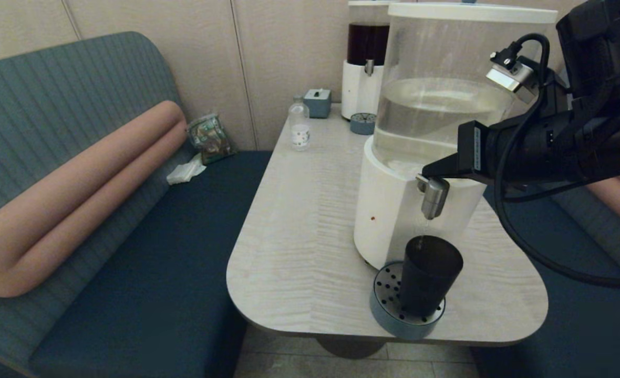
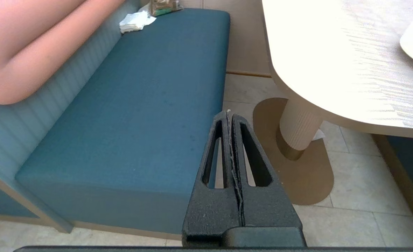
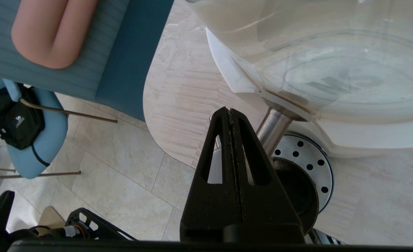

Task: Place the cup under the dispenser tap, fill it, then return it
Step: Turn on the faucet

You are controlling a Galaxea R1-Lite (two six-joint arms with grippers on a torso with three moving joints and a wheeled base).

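At the table's near edge, the cup (image 1: 430,275) stands upright on the drip tray (image 1: 381,310) directly beneath the dispenser tap (image 1: 433,197), where the right end effector (image 1: 430,172), fingers pressed together, bears from above.

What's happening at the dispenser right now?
The cup stands on the drip tray under the tap, held by neither arm. The right gripper, shut, is up at the tap on the dispenser, and a thin stream seems to run into the cup. The left gripper hangs shut beside the table, over the bench, idle.
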